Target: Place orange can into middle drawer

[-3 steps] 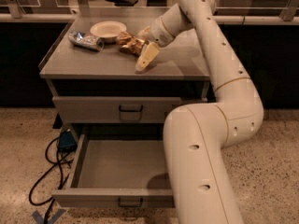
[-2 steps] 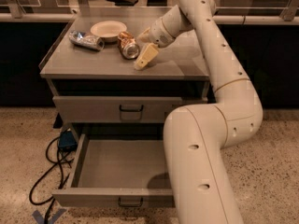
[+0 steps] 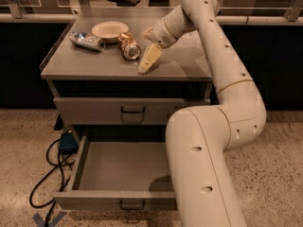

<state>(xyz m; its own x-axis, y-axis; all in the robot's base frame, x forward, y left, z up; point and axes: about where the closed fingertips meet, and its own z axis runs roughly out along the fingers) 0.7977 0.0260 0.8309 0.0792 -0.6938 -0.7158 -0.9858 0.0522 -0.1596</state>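
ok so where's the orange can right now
The orange can lies on its side on the cabinet top, left of centre in the camera view, between the cream bowl behind it and the gripper just to its right.

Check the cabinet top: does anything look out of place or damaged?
Yes. The orange can lies on its side, creased, beside the bowl. The silver can also lies tipped and dented. The gripper sits just right of the orange can.
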